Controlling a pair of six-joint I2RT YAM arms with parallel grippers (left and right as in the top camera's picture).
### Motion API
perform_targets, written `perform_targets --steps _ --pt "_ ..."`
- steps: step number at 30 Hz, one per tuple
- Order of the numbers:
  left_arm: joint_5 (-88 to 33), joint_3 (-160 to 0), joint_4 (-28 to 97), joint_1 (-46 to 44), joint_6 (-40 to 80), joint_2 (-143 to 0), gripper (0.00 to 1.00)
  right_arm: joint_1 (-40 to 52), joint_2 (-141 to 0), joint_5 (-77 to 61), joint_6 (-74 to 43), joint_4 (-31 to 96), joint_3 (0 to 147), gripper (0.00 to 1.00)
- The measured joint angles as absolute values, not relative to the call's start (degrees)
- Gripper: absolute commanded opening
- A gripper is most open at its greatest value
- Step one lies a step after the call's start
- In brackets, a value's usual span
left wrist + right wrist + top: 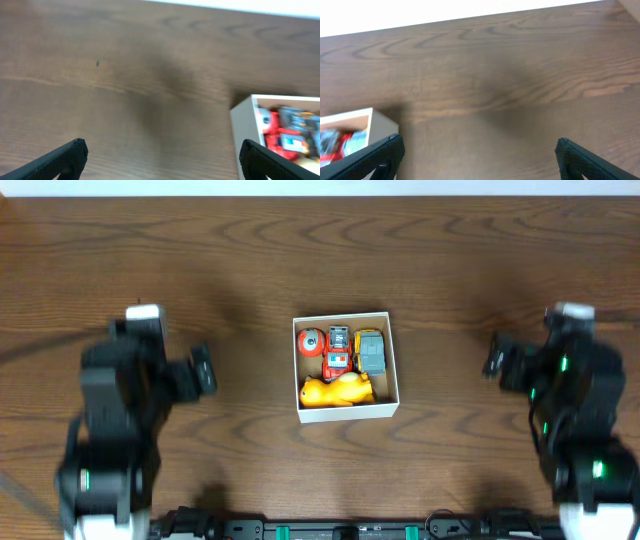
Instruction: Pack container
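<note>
**A:** Container (350, 410) first: where is it sitting relative to the arms?

**B:** It is sitting at the middle of the wooden table (450, 250), open top facing up, between the two grippers. Starting from the left, the left gripper (204, 370) is hovering well apart from it, jaws spread wide and holding nothing. The box is lying off to that gripper's right.

**A:** What is lying inside?

**B:** Four toys are filling it. A red round toy (314, 342) is sitting at the back left, with a red toy vehicle (337, 352) just beside it. A grey toy car (371, 352) is resting against the right wall, and an orange animal toy (338, 390) is lying across the front.

**A:** And on the right?

**B:** The right gripper (495, 357) is hanging well apart too, fingers gaping wide and carrying nothing, with the box to its left.

**A:** Which arm is nearer?

**B:** Neither, clearly. The box is looking roughly square, so no long axis is mattering. Nothing is standing between either gripper and it. No loose toy is showing outside, so I am judging the packing nearly or fully done.
</note>
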State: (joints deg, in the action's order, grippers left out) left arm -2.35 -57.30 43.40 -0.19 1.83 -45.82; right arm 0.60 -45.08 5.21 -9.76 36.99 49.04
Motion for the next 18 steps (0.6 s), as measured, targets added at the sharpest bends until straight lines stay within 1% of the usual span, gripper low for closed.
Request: perform_targets --steps 5,9,18 --pt "-1.67 -50.06 43.4 -1.3 1.96 -30.63 0.98 2.09 -32.18 5.58 -10.41 41.06 39.09 0.99" --pt "-0.71 -45.56 43.53 -1.3 1.98 -22.2 0.98 2.28 -25.89 5.63 -11.18 43.27 34.81 0.99" --pt "0.05 -44.77 43.48 -1.3 1.98 -20.18 0.98 2.28 -24.99 5.61 -11.55 43.53 33.63 0.99"
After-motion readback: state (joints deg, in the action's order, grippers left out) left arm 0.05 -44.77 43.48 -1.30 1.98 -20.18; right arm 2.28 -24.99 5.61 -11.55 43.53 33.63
